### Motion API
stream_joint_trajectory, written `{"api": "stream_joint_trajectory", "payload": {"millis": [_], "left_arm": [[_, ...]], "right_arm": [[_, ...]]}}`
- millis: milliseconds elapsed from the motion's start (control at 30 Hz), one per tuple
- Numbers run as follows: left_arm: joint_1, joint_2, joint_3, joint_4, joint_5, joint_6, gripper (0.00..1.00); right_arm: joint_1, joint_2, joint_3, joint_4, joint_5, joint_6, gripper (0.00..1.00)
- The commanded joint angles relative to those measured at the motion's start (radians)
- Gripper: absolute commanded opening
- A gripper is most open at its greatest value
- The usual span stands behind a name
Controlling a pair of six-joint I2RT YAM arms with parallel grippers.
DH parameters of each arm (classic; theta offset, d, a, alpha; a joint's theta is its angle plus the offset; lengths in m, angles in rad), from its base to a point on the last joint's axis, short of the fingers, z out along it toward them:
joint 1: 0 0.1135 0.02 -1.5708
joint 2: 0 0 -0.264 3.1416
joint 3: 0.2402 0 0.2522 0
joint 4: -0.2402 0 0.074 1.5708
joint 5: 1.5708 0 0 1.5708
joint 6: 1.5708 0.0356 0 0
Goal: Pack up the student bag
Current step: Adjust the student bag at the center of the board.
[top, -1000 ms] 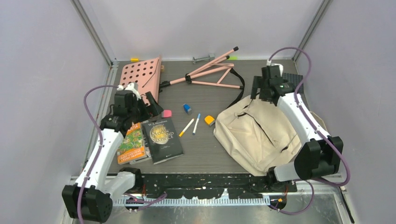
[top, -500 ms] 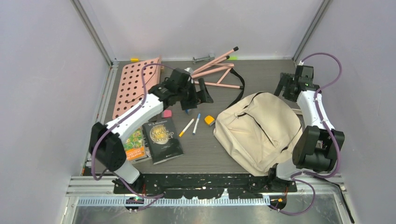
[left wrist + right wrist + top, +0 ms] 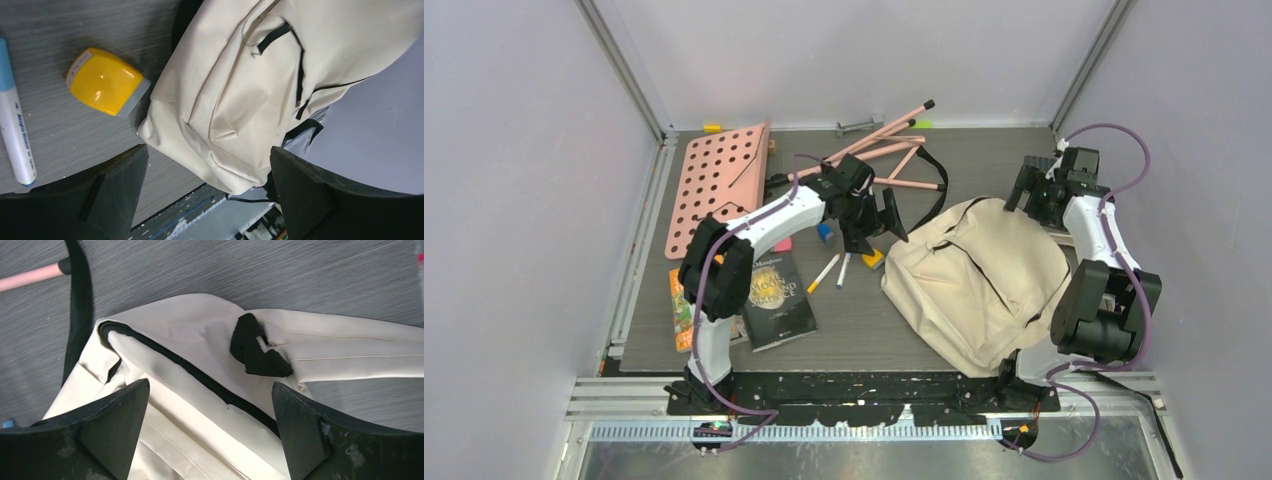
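Lying left of both open, empty jaws flanking the student bag point(image 3: 979, 285), a book point(image 3: 779, 305) was lettered "Moon and Sixpence".

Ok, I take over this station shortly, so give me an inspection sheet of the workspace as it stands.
Surface: dark table, nothing spilled seen.
Job's things: cream bag lying on the right side.
Clutter: two books, two pens, yellow block, pink board, pink folded stand.
Hands: left hand open by the bag's left edge; right hand open over its far end.
Cables: purple cable on each arm, hanging free.
Surroundings: pale walls, metal posts.
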Motion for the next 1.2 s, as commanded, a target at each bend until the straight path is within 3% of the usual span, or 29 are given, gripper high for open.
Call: {"api": "stream_joint_trajectory", "payload": {"millis": [0, 200, 300, 367, 500, 567, 633, 833, 1067, 1167], "left_arm": [[-0.023, 0.041, 0.031, -0.058, 0.104, -0.029, 0.95], [-0.041, 0.101, 0.034, -0.072, 0.179, -0.045, 0.91], [-0.047, 0.115, 0.040, -0.076, 0.198, -0.045, 0.82], [-0.047, 0.132, 0.049, -0.076, 0.227, -0.045, 0.68], [-0.048, 0.142, 0.064, -0.047, 0.286, -0.039, 0.25], [-0.049, 0.125, 0.099, -0.057, 0.279, -0.003, 0.09], [-0.049, 0.105, 0.154, -0.084, 0.277, 0.048, 0.01], [-0.049, 0.051, 0.358, -0.217, 0.235, 0.187, 0.00], [-0.018, 0.220, 0.753, -0.394, 0.179, 0.292, 0.00], [0.022, 0.299, 0.852, -0.372, 0.144, 0.291, 0.00]], "right_arm": [[-0.002, 0.023, -0.013, 0.020, -0.098, 0.002, 0.98], [-0.001, 0.051, -0.014, 0.018, -0.151, 0.060, 0.85], [0.000, 0.056, -0.022, 0.020, -0.157, 0.081, 0.79], [-0.001, 0.059, -0.026, 0.022, -0.159, 0.099, 0.69], [0.000, 0.057, -0.018, 0.022, -0.171, 0.120, 0.36], [0.000, 0.036, 0.006, -0.007, -0.146, 0.123, 0.12], [-0.002, -0.007, 0.020, -0.027, -0.071, 0.118, 0.03], [-0.001, -0.196, 0.049, -0.034, 0.240, 0.098, 0.01], [-0.001, -0.225, 0.129, -0.139, 0.266, 0.126, 0.01], [0.001, -0.218, 0.112, -0.180, 0.206, 0.161, 0.01]]}}
